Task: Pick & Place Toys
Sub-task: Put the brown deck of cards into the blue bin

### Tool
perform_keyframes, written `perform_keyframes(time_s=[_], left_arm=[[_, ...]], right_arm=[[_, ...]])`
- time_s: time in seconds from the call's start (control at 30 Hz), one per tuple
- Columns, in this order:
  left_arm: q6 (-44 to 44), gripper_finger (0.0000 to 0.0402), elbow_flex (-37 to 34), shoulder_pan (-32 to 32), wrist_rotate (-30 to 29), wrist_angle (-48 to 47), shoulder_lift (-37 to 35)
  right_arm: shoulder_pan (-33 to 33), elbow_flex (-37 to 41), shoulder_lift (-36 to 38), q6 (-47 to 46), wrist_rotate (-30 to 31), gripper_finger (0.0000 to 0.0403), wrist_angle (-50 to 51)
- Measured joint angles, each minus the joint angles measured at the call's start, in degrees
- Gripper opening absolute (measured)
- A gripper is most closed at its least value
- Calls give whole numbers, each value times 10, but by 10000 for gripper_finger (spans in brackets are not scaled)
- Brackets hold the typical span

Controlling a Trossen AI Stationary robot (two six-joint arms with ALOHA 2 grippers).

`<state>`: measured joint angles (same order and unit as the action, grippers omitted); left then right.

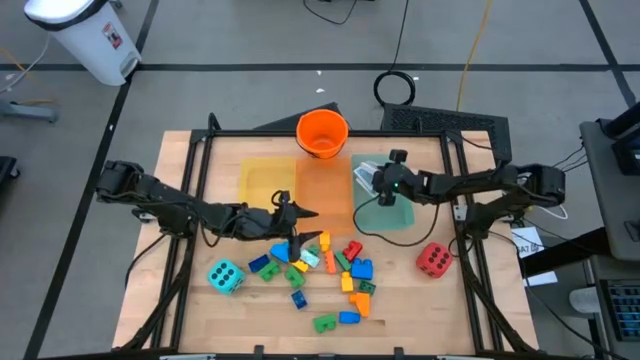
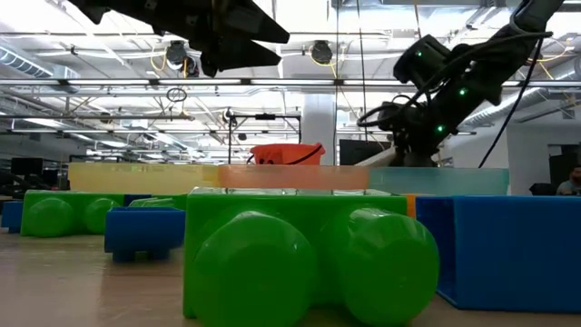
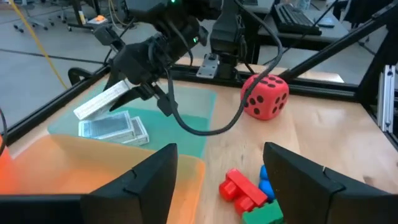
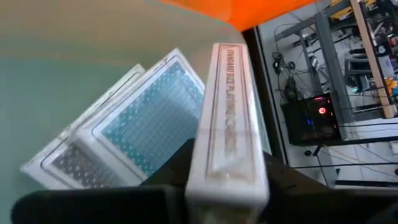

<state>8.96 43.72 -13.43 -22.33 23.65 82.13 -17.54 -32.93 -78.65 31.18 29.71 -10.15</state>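
Note:
My right gripper [image 1: 378, 183] is shut on a white card pack [image 4: 227, 124] just above the green tray [image 1: 392, 212]. Two more card packs [image 4: 124, 143] lie flat on that tray, overlapping. My left gripper [image 1: 312, 226] hangs open and empty over the near edge of the orange tray [image 1: 325, 185], above a pile of coloured bricks [image 1: 320, 270]. The red die [image 1: 433, 259] rests on the table at the right and the teal die [image 1: 225, 276] at the left. Red and green bricks [image 3: 245, 193] show between my left fingers. My right gripper pinches the card pack by its two broad faces between its two fingers, near one end [image 4: 225, 177], with a narrow printed edge facing the wrist camera. The fingers come slanting down from the table's right. The pack's free end [image 3: 87, 111] sticks out, clear of the tray.
An orange bucket [image 1: 322, 133] stands at the table's far edge behind the trays. The yellow tray [image 1: 265, 180] lies left of the orange one. Black frame bars [image 1: 190, 180] run along the table's left and right sides. Bare wood lies near the front edge.

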Motion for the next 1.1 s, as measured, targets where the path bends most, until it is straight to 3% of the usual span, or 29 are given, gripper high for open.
perform_keyframes(time_s=[0.37,0.63,0.77,1.0,1.1], left_arm=[[-2,270,0,1,-2,0,0],[2,253,0,2,-2,1,0],[2,245,0,2,-2,2,0],[8,253,0,2,-2,5,0],[31,262,0,2,-2,6,0]], right_arm=[[36,0,21,-49,-48,144,35],[32,0,23,-149,-106,209,46],[35,0,33,-171,-103,236,41],[37,0,85,-216,-43,248,44],[51,0,122,-261,-84,245,54]])
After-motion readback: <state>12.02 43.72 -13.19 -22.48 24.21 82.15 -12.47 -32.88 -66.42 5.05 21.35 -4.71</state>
